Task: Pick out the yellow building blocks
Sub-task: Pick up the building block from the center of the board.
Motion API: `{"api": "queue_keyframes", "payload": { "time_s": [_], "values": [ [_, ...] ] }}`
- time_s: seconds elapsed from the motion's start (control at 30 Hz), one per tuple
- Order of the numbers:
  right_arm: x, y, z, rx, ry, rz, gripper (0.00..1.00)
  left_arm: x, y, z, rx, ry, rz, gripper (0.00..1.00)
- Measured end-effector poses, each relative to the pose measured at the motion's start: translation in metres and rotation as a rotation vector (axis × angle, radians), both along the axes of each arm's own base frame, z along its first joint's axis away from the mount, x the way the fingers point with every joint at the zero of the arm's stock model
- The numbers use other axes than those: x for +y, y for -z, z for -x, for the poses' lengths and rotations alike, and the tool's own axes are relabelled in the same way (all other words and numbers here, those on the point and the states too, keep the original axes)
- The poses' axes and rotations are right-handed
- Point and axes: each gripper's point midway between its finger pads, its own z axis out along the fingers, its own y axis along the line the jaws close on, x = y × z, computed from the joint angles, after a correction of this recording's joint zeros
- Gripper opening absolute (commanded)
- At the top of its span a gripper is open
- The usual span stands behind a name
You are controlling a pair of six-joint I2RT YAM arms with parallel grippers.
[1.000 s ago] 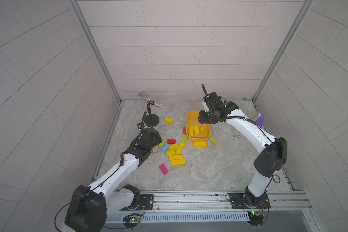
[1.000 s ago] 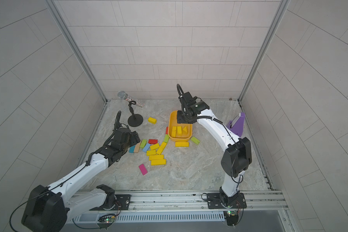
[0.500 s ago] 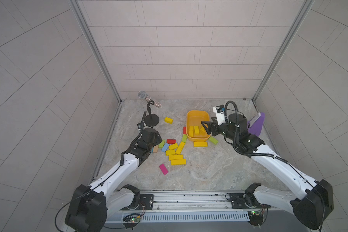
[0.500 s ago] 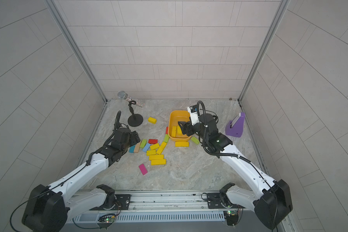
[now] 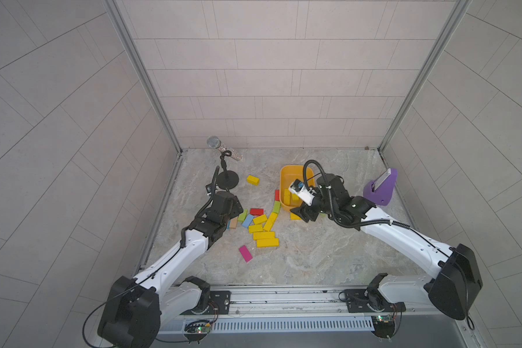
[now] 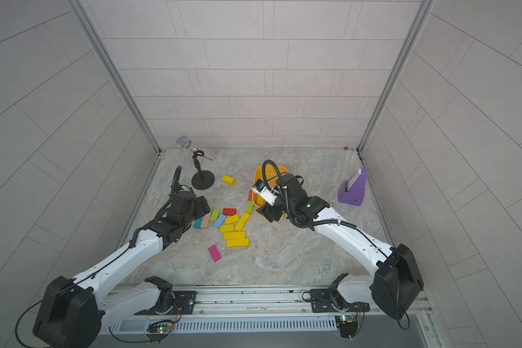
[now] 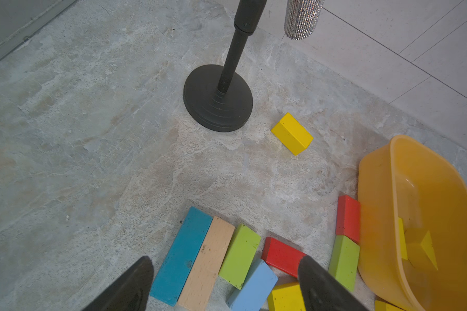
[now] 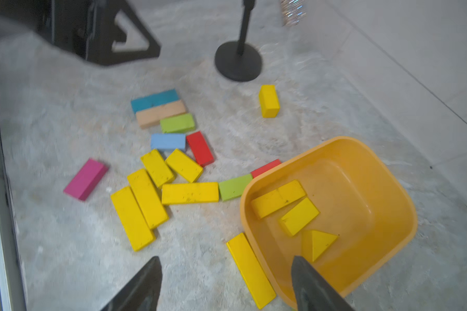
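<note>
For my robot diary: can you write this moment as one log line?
left fingers: open, empty | right fingers: open, empty, by tub | yellow blocks: some in tub, more outside

Bright, even light is seen throughout; only faint, soft shadows are cast. The walls point(image 5: 58, 120) are shown straight at the edges of both top views. The right wrist view is blurred; the left is sharp.

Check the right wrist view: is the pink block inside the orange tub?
No, the pink block lies on the floor, outside the orange tub.
</note>
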Motion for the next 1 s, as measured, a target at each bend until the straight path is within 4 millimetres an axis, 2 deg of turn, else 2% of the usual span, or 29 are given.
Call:
{"api": "queue_keyframes", "payload": {
  "time_s": [0.2, 0.37, 0.5, 0.57, 0.73, 1.0],
  "values": [
    [0.028, 0.061, 0.042, 0.023, -0.277, 0.235, 0.78, 0.002, -0.004, 0.0, -0.014, -0.009, -0.003, 0.89],
    [0.048, 0.093, 0.062, 0.049, -0.392, 0.304, 0.71, 0.009, -0.002, 0.003, -0.008, -0.041, -0.009, 0.89],
    [0.062, 0.115, 0.074, 0.087, -0.452, 0.344, 0.67, 0.028, 0.004, 0.011, 0.002, -0.122, -0.001, 0.89],
    [0.065, 0.124, 0.074, 0.107, -0.456, 0.362, 0.65, 0.038, 0.006, 0.016, 0.0, -0.163, 0.007, 0.89],
    [0.068, 0.138, 0.062, 0.122, -0.408, 0.41, 0.63, 0.055, 0.008, 0.027, -0.011, -0.235, 0.014, 0.89],
    [0.064, 0.156, 0.051, 0.174, -0.341, 0.487, 0.56, 0.058, 0.006, 0.028, -0.02, -0.259, 0.024, 0.89]
  ]
}}
